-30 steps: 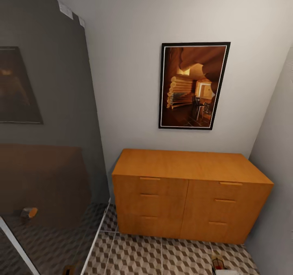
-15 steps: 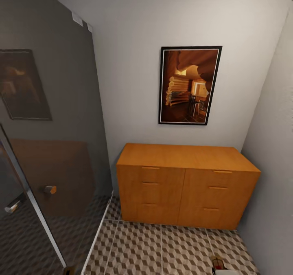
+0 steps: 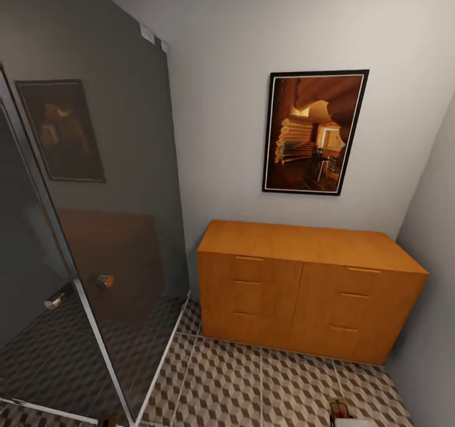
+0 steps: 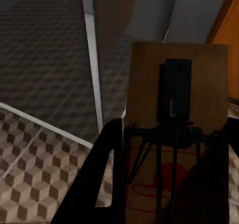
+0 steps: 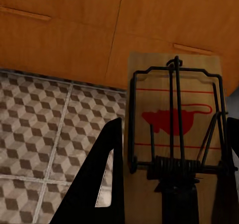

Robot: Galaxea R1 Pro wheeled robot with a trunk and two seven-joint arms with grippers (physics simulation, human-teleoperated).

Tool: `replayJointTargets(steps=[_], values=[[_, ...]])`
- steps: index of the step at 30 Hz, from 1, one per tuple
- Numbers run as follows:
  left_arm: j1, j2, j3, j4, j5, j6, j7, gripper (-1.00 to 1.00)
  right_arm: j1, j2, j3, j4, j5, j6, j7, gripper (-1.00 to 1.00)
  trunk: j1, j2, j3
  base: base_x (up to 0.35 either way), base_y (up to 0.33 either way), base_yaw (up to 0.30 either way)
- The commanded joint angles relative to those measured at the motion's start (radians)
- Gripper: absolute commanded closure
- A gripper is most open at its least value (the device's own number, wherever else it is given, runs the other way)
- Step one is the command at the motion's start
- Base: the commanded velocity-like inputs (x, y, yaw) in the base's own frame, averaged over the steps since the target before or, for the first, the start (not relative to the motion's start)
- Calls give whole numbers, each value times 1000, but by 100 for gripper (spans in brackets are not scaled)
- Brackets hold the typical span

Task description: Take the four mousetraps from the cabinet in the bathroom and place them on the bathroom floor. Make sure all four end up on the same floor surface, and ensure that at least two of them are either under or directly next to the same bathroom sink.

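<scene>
the whole head view has slid since a second ago: the dark glass shower screen [image 3: 95, 224] now takes more of the left half and the low orange-brown wooden cabinet [image 3: 303, 288] sits further right of centre, so the camera has turned, not the furniture. i judge the robot is swinging away from the cabinet, traps in hand, to look for the sink. the cube-patterned brown-and-beige tiled floor [image 3: 227, 383] fills the bottom of the frame. in the left wrist view, the left gripper [image 4: 169, 184] is clamped on a flat brown wooden mousetrap [image 4: 177, 89], the board lying between its dark fingers. in the right wrist view, the right gripper [image 5: 172, 184] likewise grips a second mousetrap with a red mouse print [image 5: 172, 109].
</scene>
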State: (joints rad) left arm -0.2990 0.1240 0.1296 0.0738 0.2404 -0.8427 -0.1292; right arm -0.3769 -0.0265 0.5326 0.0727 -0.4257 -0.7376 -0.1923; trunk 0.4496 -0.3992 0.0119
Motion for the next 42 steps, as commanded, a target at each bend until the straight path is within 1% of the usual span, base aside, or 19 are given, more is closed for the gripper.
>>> replayJointTargets(steps=[1,19,26,34,42], values=[[-2,1,8,4,2,-4,-6,100,0,0,9,2,-5,-3,0,100,0,-1,0,0,0,298],[-2,3,8,4,2,-4,-7,100,0,0,9,2,-6,-5,-5,100,0,-1,0,0,0,300],[-2,-2,8,4,1,-4,-9,100,0,1,9,2,-8,-5,-3,100,0,-1,0,0,0,300],[-2,-3,8,4,0,-4,-9,100,0,2,8,2,-6,-6,-3,100,0,-1,0,0,0,300],[-2,1,8,4,0,-4,-8,100,0,1,7,2,-5,-6,-6,100,0,-1,0,0,0,300]])
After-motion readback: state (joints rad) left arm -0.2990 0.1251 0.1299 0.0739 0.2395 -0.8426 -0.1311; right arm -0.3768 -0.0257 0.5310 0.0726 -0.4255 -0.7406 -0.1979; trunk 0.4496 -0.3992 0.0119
